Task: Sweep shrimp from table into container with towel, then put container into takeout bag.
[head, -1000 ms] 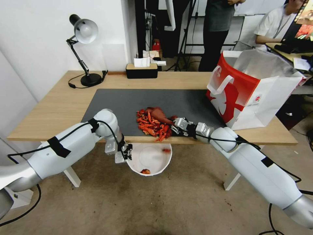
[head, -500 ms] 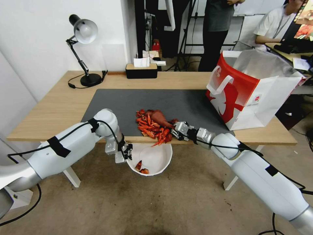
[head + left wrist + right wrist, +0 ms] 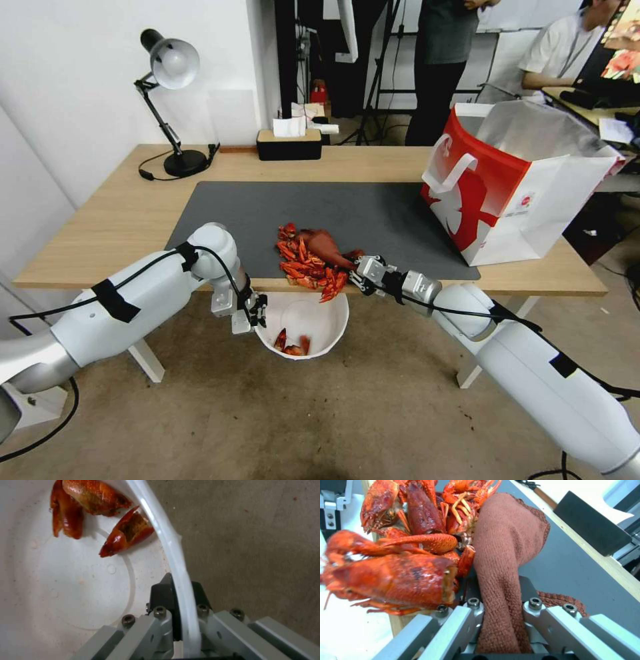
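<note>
The heap of red-orange shrimp (image 3: 308, 261) (image 3: 396, 562) lies at the table's (image 3: 120, 220) front edge, partly over it. My right gripper (image 3: 358, 270) (image 3: 498, 597) is shut on the rust-red towel (image 3: 325, 244) (image 3: 503, 555), which presses against the heap's right side. Below the edge, my left gripper (image 3: 255, 312) (image 3: 178, 597) is shut on the rim of the white container (image 3: 333, 320) (image 3: 73, 590), held under the heap. A few shrimp pieces (image 3: 290, 341) (image 3: 125, 533) lie inside it. The red-and-white takeout bag (image 3: 513, 187) stands open at the table's right end.
A desk lamp (image 3: 170, 100) stands at the back left and a black tissue box (image 3: 290, 143) at the back middle. A dark grey mat (image 3: 373, 213) covers the table's middle. Bare floor lies below the container.
My right gripper has pulled the towel and heap toward the front edge. More shrimp have dropped into the container. The left gripper and container shifted slightly left.
</note>
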Available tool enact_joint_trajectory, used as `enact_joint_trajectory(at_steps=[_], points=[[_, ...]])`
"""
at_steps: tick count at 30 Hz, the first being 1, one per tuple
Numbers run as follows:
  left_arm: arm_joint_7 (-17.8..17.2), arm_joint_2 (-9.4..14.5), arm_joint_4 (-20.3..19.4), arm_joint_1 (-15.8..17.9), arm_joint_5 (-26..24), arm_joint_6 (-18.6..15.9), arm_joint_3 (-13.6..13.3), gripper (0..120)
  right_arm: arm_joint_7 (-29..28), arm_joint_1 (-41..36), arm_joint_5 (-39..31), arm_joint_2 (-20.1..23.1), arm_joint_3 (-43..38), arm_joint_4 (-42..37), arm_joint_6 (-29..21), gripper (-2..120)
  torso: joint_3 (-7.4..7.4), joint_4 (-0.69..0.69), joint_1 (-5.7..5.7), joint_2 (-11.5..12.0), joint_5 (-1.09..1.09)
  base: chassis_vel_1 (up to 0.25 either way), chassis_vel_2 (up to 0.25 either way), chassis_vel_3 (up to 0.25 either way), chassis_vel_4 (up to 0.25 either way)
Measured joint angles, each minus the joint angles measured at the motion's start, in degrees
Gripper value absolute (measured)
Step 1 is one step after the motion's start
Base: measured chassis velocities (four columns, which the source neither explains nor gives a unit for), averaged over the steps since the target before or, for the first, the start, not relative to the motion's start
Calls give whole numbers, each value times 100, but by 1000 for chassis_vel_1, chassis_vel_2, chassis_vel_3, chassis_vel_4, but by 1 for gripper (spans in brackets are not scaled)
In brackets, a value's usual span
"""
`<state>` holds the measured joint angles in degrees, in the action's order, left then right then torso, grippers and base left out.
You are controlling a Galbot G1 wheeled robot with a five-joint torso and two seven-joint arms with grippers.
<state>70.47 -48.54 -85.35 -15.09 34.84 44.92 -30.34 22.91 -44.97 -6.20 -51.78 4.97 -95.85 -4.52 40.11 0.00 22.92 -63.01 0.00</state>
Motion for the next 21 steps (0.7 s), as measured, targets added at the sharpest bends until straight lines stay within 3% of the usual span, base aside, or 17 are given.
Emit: enact_joint_trajectory(at_steps=[21], points=[[20, -140, 140, 50, -17, -2, -23, 0, -233, -363, 43, -18, -56, -422, -244, 7, 0, 2, 0, -2, 1, 0, 0, 0, 0]])
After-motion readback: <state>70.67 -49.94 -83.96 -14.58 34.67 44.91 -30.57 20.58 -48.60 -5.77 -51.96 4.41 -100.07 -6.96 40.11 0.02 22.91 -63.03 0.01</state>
